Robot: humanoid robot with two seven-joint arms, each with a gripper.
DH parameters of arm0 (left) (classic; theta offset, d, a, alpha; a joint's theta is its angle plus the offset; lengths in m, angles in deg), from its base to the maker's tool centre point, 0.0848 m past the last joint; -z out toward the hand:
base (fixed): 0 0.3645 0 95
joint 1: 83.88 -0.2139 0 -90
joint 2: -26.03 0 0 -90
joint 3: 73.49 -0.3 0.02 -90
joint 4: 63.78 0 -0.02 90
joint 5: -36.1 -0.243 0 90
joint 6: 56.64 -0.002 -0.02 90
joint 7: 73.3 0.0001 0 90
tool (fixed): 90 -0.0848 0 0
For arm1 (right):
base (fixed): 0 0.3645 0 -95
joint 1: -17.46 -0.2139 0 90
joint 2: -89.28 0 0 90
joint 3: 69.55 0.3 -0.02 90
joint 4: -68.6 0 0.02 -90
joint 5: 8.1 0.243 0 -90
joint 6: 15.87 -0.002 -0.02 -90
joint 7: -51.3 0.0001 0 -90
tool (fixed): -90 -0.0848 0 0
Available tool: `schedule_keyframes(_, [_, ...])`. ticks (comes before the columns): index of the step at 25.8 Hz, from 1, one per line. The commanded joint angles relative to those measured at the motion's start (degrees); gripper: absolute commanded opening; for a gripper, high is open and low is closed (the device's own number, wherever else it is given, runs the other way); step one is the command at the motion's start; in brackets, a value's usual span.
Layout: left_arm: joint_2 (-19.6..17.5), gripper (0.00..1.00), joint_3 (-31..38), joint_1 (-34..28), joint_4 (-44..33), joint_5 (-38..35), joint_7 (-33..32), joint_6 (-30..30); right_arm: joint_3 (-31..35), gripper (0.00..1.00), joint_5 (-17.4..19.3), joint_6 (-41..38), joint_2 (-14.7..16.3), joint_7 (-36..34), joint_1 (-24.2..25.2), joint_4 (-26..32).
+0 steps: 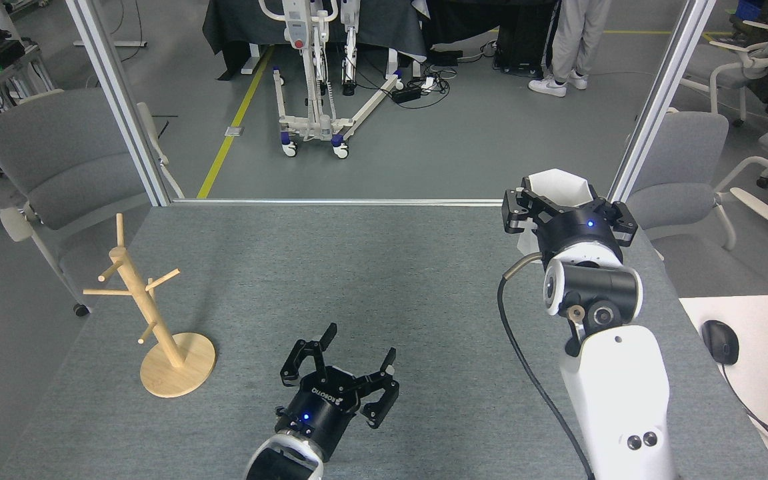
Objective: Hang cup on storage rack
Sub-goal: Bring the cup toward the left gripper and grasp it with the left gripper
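High over the grey table (384,267), right gripper (561,203) clamped on faceted white cup (557,187), left gripper (344,367) splayed empty; could clip light wooden storage rack's (147,313) thin pegs, toppling it.

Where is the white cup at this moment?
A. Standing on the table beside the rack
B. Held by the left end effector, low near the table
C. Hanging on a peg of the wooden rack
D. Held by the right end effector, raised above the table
D: the cup sits gripped in the right end effector, lifted over the table's far right part, well away from the storage rack.
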Motion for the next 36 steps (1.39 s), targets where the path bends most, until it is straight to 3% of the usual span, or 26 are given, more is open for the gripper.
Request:
schedule_keyframes(1, [0.0,0.99,-4.4,2.6,0.6,-0.4,-0.2,0.4,-5.0,0.18,-3.4,8.5,-0.9,0.2,-0.2,-0.2])
schedule_keyframes(8, [1.2,0.99,-8.9,10.0,5.4,-0.7,-0.6,1.3,-10.4,0.19,-4.8,13.1,-2.0,0.1,-0.1,-3.3])
schedule_keyframes(17, [1.5,0.99,-13.1,18.9,12.6,-0.3,-1.7,-1.2,-13.0,0.15,-5.0,13.2,-6.5,0.1,1.3,-5.2])
schedule_keyframes(36, [1.7,0.99,-16.0,23.8,18.7,1.7,-3.7,3.0,-15.9,0.07,-5.0,13.3,-8.6,0.1,3.2,-6.7])
